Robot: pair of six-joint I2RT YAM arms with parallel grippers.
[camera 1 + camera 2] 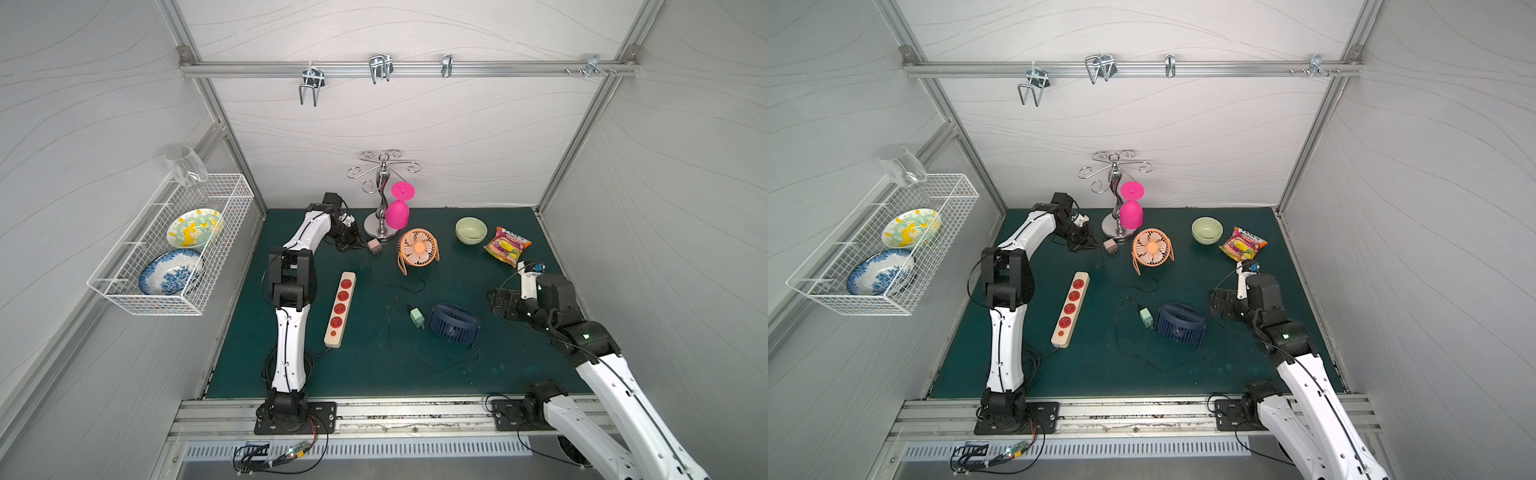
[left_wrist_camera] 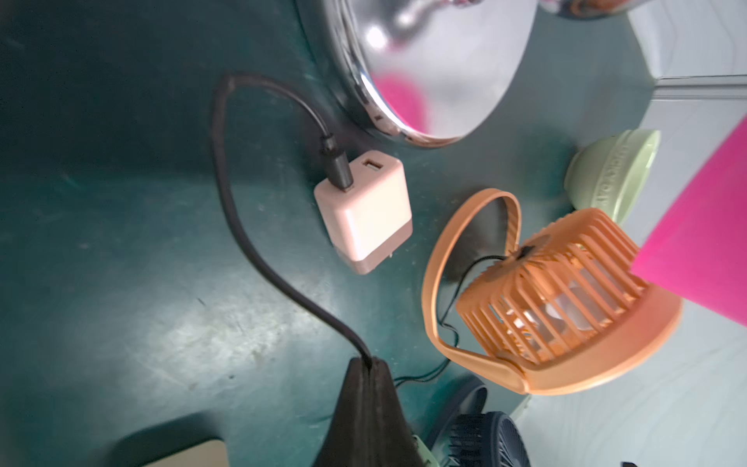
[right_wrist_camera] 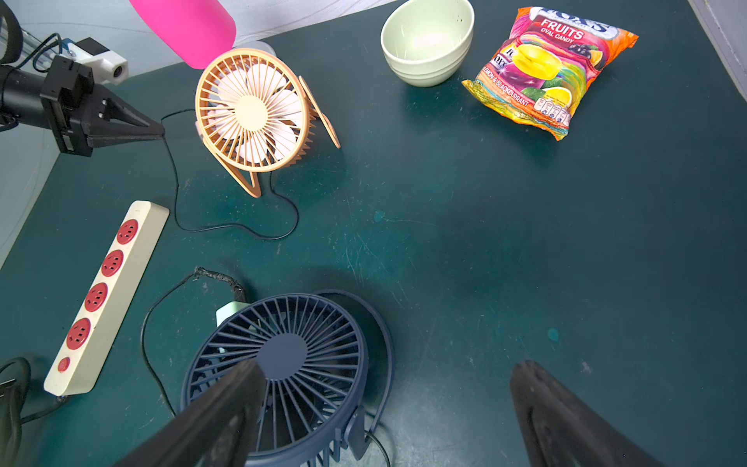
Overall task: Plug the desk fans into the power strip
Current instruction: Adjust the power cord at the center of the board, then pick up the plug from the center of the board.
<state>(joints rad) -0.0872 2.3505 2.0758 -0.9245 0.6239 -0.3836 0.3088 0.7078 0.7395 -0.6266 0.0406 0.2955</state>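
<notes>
On the table point(image 1: 457, 365), the power strip point(image 1: 340, 309) is laid with its long axis front to back, beside the left arm point(image 1: 291, 332). The orange fan point(image 1: 417, 248) is stood behind it. The left pincer point(image 2: 367, 364) is closed on the fan's cord point(image 2: 242, 226), near the pink plug point(image 2: 364, 210); the strip lies frontward of it. The right pincer point(image 3: 388, 366) is spread open, well apart, over the blue fan point(image 3: 283, 356).
</notes>
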